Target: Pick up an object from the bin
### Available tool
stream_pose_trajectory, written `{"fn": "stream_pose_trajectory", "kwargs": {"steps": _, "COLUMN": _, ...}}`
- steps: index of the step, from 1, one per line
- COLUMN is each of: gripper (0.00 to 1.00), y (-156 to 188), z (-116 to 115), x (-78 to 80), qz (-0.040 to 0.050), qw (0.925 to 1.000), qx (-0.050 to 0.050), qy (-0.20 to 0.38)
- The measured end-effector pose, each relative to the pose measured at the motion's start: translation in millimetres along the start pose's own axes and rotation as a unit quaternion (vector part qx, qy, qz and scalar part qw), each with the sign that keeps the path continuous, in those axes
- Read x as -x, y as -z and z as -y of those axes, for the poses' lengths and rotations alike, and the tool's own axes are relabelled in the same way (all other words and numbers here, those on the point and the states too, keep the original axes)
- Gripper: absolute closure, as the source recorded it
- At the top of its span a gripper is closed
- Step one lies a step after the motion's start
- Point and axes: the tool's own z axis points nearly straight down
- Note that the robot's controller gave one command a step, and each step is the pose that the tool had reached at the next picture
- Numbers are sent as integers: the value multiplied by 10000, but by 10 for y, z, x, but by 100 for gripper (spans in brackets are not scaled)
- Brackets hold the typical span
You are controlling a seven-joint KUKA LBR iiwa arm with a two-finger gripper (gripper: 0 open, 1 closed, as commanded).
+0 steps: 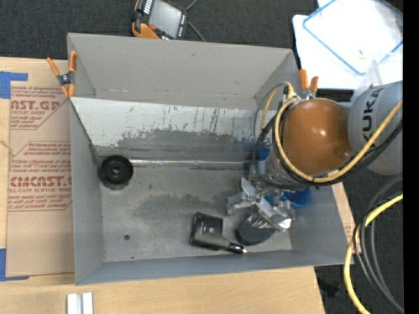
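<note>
Grey bin (163,70) (black disc (116,171), black case (208,231))

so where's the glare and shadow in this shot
Camera view: a soft highlight sits on the arm's glossy orange-brown dome cover; the grey metal bin's upper back wall is evenly lit; shade gathers in the right corner under the end effector, over a dark round thing.
</note>
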Motion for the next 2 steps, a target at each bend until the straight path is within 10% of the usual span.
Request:
{"fn": "stream_pose_trajectory", "kwargs": {"steps": 1, "gripper": 0, "y": -2, "z": -3, "x": 2, "qz": 3, "qw": 10000, "qx": 5, "qy": 4}}
{"fn": "stream_pose_trajectory", "kwargs": {"steps": 2, "gripper": 100, "y": 28, "z": -58, "x": -39, "qz": 16, "qw": 9999, "qx": 11, "qy": -116}}
